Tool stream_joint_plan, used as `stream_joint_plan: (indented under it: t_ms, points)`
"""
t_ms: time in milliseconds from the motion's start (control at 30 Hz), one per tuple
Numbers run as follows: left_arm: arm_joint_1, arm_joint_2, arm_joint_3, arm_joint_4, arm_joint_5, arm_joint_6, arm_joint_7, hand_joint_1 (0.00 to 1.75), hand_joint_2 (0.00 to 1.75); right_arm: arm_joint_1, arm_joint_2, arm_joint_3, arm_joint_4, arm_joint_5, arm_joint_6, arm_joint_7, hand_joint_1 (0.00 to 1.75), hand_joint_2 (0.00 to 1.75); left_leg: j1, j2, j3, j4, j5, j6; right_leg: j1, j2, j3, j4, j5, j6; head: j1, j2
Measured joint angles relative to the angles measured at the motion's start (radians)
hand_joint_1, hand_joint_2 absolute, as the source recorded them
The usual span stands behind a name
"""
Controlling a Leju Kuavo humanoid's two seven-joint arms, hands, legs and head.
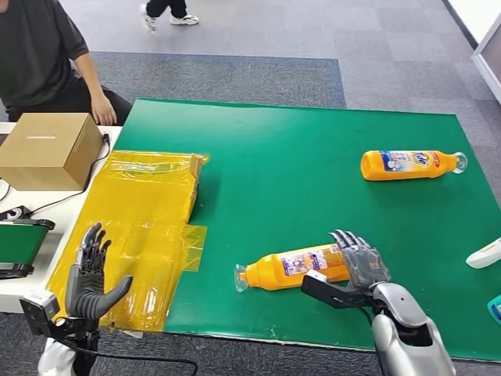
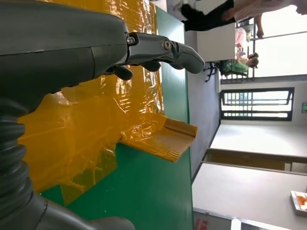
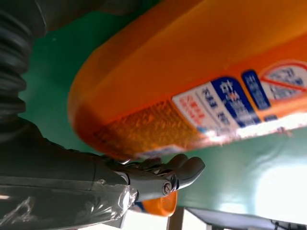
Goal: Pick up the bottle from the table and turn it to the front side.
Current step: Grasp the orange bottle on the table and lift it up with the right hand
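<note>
Bottle point(image 1: 292, 267) of orange plastic lies on its side near the front edge of the green table point(image 1: 283, 180), its clear cap pointing toward the robot's left and its base under our right hand point(image 1: 362, 262). From the head view we see that hand's fingers laid over the bottle's base end with the wrist camera jutting out along the near side. The fingers are open and do not grip the bottle; whether they rest on it we cannot tell, since the hand itself covers the contact. In the right wrist view the bottle point(image 3: 188, 81) looms close and blurred, its label print too soft to read, and the fingers lie just beside its lower edge.

Our left hand point(image 1: 88, 278) hovers upright over the crumpled yellow plastic sheet point(image 1: 138, 227), fingers spread apart and holding nothing. In the left wrist view the fingers reach out above the same sheet point(image 2: 87, 129).

A second orange bottle point(image 1: 410, 164) lies on its side well apart, toward the table's far right. A white object point(image 1: 484, 254) is cut off by the right edge, so we cannot tell what it is. To the left a cardboard box point(image 1: 50, 149) sits on a white table, and a seated person point(image 1: 41, 59) in dark clothes is cut off at the top. Beyond lies grey carpet.
</note>
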Motion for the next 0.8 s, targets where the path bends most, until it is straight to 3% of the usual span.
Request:
stream_joint_plan:
  t_ms: [133, 267, 400, 633, 800]
  points:
    - [-0.016, 0.014, -0.018, 0.021, 0.010, 0.009, 0.000, 0.00, 1.75, -0.096, -0.010, 0.033, 0.143, 0.010, 0.009, -0.022, 1.75, 1.75, 0.000, 0.001, 0.002, 0.000, 0.000, 0.000, 0.000, 0.001, 0.001, 0.000, 0.001, -0.001, 0.000, 0.000]
    - [-0.023, 0.024, -0.029, 0.035, 0.022, 0.020, 0.000, 0.00, 1.75, -0.160, -0.021, 0.071, 0.245, 0.007, -0.017, -0.041, 1.75, 1.75, 0.000, 0.001, 0.004, 0.000, 0.000, 0.000, 0.000, 0.001, 0.002, 0.000, 0.000, -0.001, 0.000, 0.000]
    - [-0.021, 0.031, -0.029, 0.044, 0.028, 0.027, 0.000, 0.00, 1.75, -0.163, -0.033, 0.095, 0.260, -0.031, -0.063, -0.054, 1.75, 1.75, 0.000, 0.001, 0.004, 0.000, 0.001, 0.000, 0.000, 0.000, 0.003, 0.000, 0.001, 0.000, 0.000, 0.000]
    - [0.000, 0.032, -0.027, 0.046, 0.016, 0.025, 0.000, 0.00, 1.75, -0.020, -0.031, 0.110, 0.037, -0.147, -0.098, -0.049, 1.75, 1.75, 0.000, 0.000, 0.002, 0.000, 0.001, 0.000, 0.000, 0.000, 0.002, 0.000, 0.001, 0.001, 0.000, 0.000]
    - [0.003, 0.031, -0.027, 0.047, 0.014, 0.023, 0.000, 0.00, 1.75, 0.021, -0.022, 0.115, -0.058, -0.162, -0.103, -0.048, 1.75, 1.75, 0.000, 0.000, 0.001, 0.000, 0.000, 0.000, 0.000, 0.000, 0.001, 0.000, 0.000, 0.000, 0.000, 0.000]
